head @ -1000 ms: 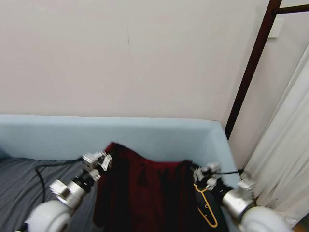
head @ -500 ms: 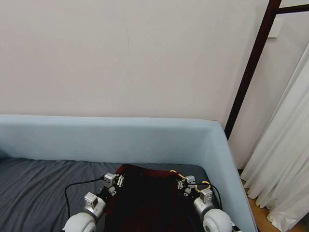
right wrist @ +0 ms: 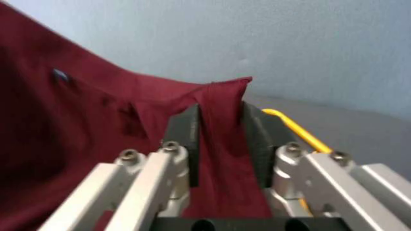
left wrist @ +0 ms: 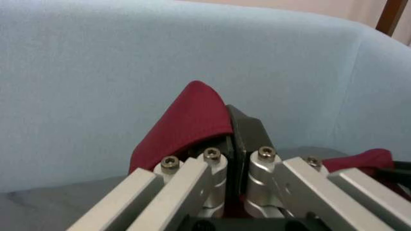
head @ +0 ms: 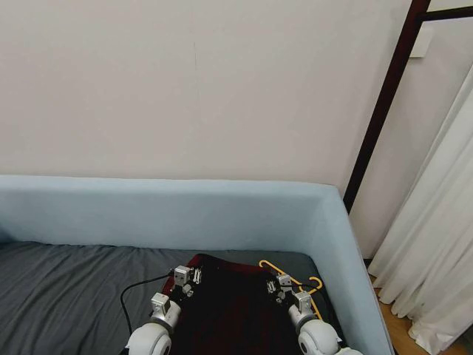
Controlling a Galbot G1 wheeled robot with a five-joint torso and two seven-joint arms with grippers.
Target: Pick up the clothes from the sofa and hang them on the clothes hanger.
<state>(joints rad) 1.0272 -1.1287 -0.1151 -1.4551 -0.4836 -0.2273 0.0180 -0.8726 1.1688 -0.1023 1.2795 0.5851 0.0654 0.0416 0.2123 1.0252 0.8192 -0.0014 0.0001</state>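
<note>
On the sofa (head: pixel 185 211) seat, the red garment (head: pixel 229 296) runs off the lower edge and covers part of the yellow hanger (right wrist: pixel 290 125) near the sofa's right end. Behind that end, the dark rack (head: pixel 380 111) has its foot hidden by the sofa, its top cut off.

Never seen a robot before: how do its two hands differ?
The left hand grips the red garment at its left corner, the right hand is at its right corner. A yellow hanger shows beside the right hand, none beside the left. The left is shut on it, the right is opening, over the sofa.
</note>
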